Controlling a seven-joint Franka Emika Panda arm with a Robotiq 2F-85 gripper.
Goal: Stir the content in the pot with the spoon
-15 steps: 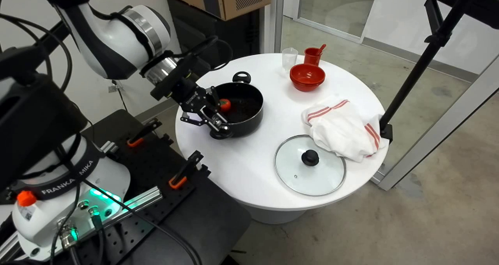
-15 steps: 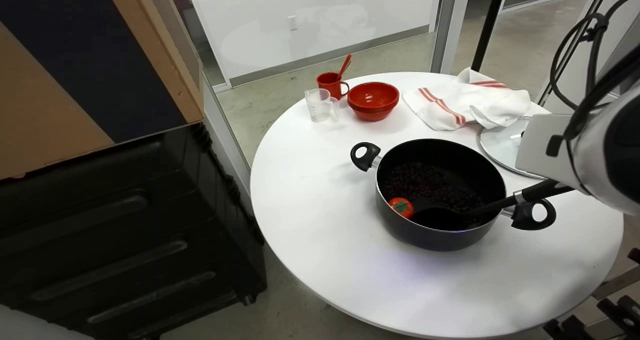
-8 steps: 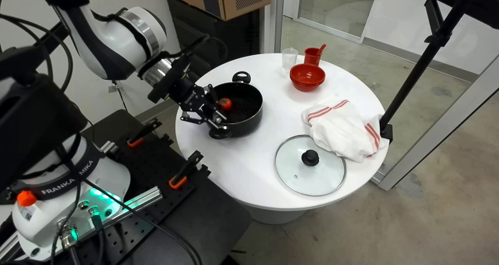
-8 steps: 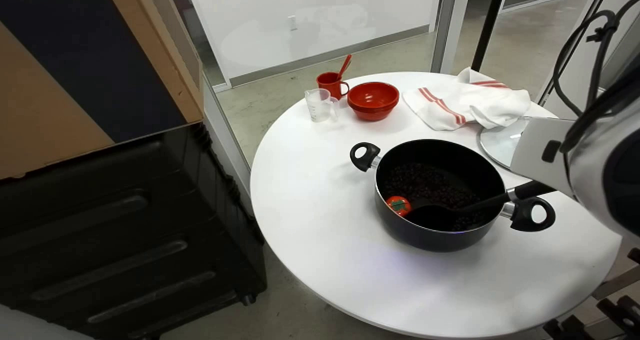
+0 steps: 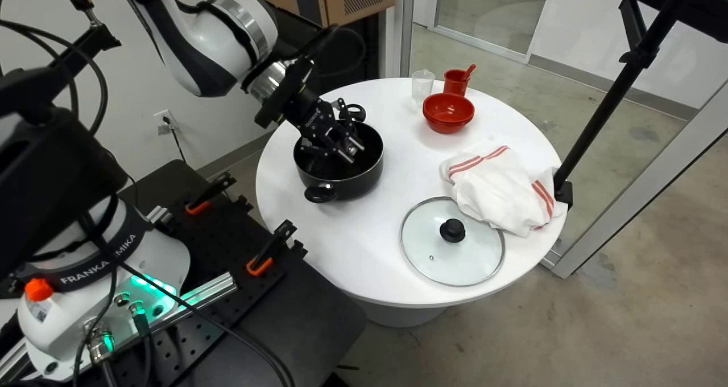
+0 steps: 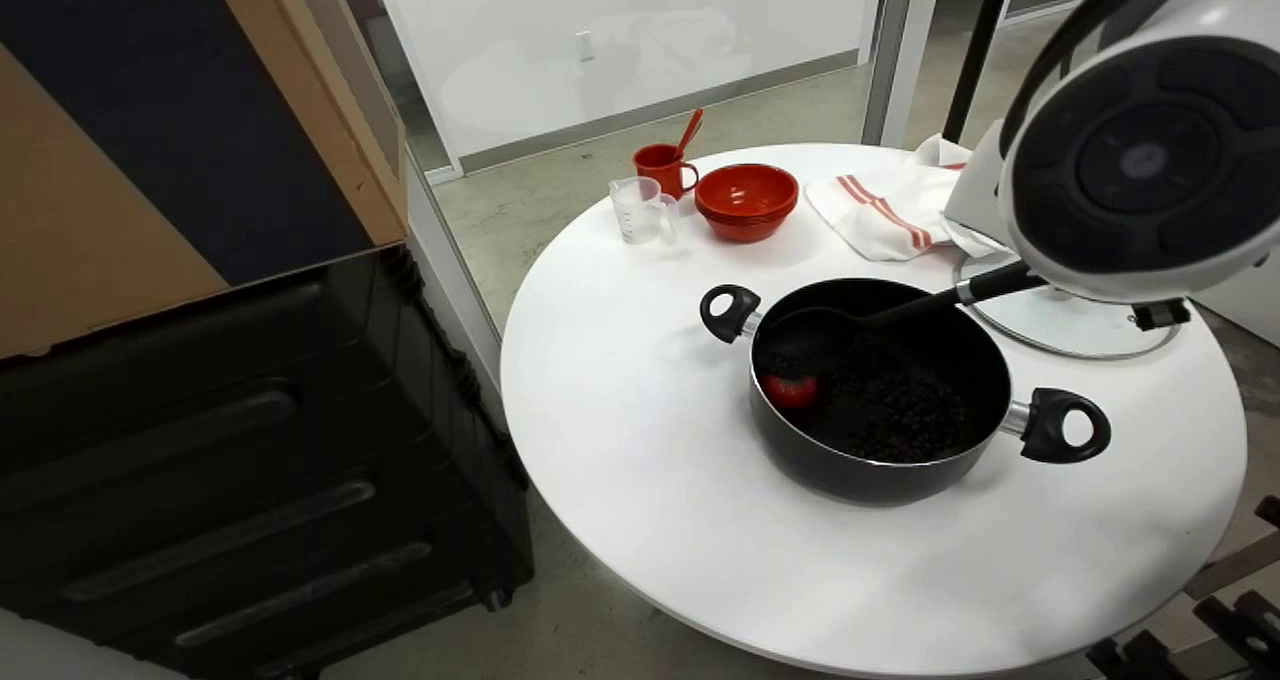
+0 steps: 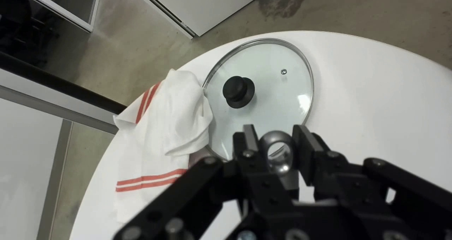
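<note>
Spoon (image 6: pixel 915 307) slants into the pot (image 6: pixel 870 481), handle pinched between my closed fingers (image 7: pixel 307 151); its head is near the tomato (image 6: pixel 790 392), contact between them unclear.

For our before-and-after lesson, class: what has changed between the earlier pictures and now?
In an exterior view, the spoon swung from the near side of the pot to the far side, still in the gripper. The tomato shifted slightly the same way and shows no green now. The pot, lid, towel and bowls stayed put.
</note>
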